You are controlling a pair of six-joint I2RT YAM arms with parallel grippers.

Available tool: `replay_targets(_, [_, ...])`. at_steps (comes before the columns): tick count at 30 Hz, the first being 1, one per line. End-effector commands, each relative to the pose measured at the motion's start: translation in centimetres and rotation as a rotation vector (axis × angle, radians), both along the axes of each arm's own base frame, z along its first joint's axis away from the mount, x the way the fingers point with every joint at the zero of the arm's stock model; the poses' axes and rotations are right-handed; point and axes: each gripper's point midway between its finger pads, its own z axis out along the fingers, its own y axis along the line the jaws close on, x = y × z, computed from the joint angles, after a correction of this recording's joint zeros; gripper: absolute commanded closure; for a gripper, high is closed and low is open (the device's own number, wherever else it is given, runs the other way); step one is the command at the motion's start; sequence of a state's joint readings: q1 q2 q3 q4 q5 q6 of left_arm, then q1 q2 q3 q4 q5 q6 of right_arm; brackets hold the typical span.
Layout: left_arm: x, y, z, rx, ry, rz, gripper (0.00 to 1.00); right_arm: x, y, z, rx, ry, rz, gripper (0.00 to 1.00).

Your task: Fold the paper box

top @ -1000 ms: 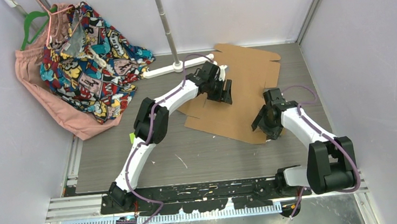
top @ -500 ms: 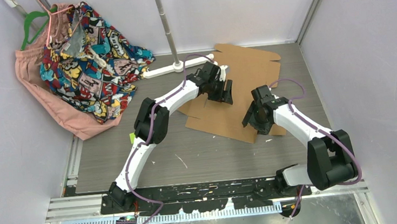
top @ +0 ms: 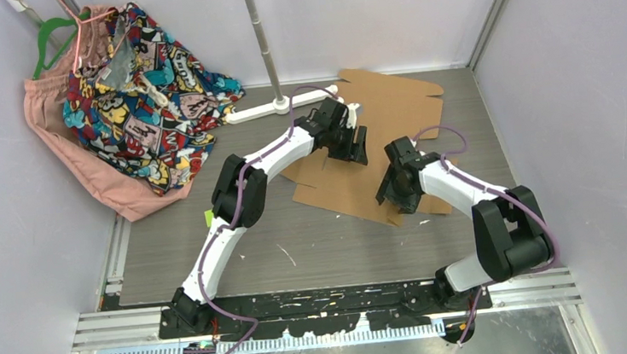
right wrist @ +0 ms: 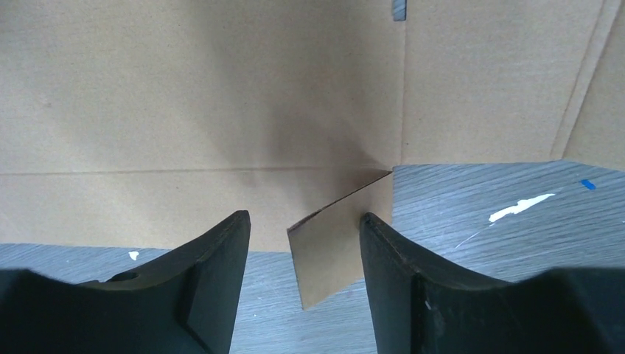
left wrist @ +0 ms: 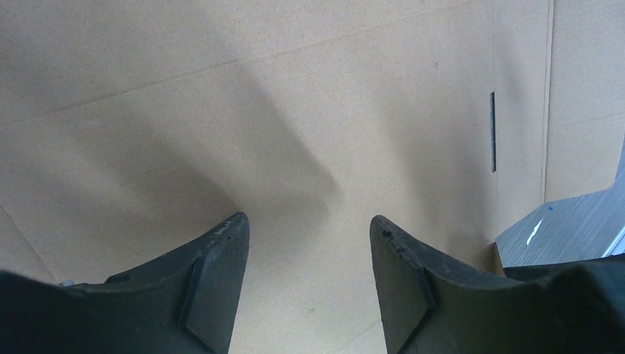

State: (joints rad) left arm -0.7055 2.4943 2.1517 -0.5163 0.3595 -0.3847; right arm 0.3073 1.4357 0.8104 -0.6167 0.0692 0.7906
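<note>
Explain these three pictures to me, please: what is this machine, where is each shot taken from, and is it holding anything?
These are two robot arms bolted to the near edge of a grey table, each ending in a two-finger gripper. The wide picture comes from a fixed camera above and behind them. The other two come from small cameras on the wrists, so each shows that arm's own black fingers. On the table lies a flat sheet of brown cardboard, the paper box to be folded. The left gripper points down at the sheet, open and holding nothing. The right gripper is open too, at the sheet's near edge, where a small raised flap stands between its fingers, not clamped. At the far left lie a colourful patterned garment and a pink garment.
</note>
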Motion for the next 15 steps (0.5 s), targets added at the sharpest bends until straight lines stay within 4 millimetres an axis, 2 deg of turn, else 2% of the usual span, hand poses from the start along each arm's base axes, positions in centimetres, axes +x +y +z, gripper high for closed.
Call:
replay_targets(1, [-0.2,1.3,-3.7,0.082,0.013,0.005,0.38,2.4,2.2,0.9,0.052,-0.073,0.005,0.40])
replay_targets(8, [-0.3,1.3,-4.2,0.088,0.020,0.002,0.37,2.3,3.4,-0.3,0.033,-0.056,0.040,0.45])
replay_targets(15, [-0.6,1.3,-4.8,0.093,0.030,-0.005,0.37,2.1,4.0,-1.4,-0.025,-0.025,0.084,0.46])
